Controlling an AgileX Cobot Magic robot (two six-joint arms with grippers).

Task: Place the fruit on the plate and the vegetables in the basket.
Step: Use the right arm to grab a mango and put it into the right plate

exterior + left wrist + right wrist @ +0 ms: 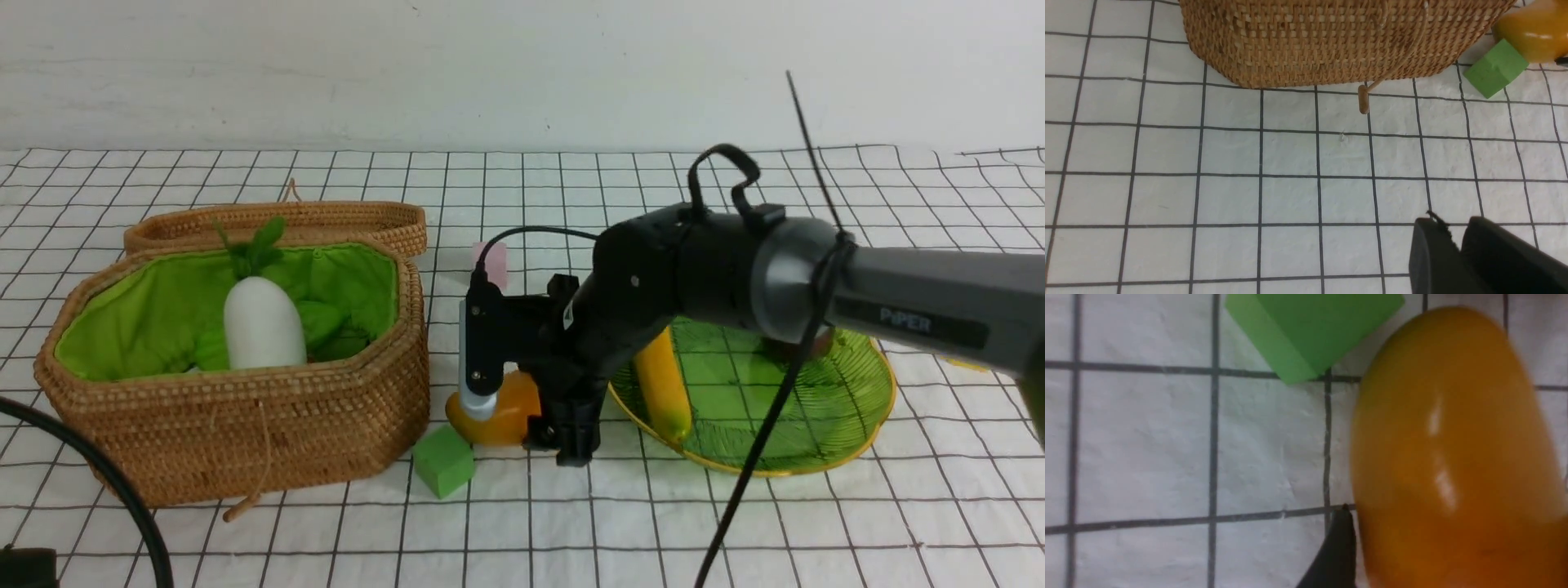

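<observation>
The right gripper [555,437], black and two-fingered, is down at the white cloth with black grid lines [735,523]. Its jaws are spread wide around the glossy orange-yellow toy mango [504,412]. Nothing is lifted: the mango lies on the cloth, and the right wrist view shows one dark fingertip [1339,547] just beside its flank (the other is out of sight).

Take the mango as the centre of a clock in the front view. A small green cube [442,460] lies at 7 o'clock, nearly touching it. The shallow green glass plate with a gold rim [816,461] is at 3 o'clock and holds the long yellow toy banana [663,384]. The brown octagonal wicker basket with lime lining [245,425] is at 9 o'clock, with the plump white toy radish [261,322] inside.

The left gripper [1457,241] hangs near the basket's front wall, nearly closed and empty.

Likely risk: the smooth, rounded mango may squirt out as the jaws close and knock the cube. A low carry could also clip the plate's rim.
</observation>
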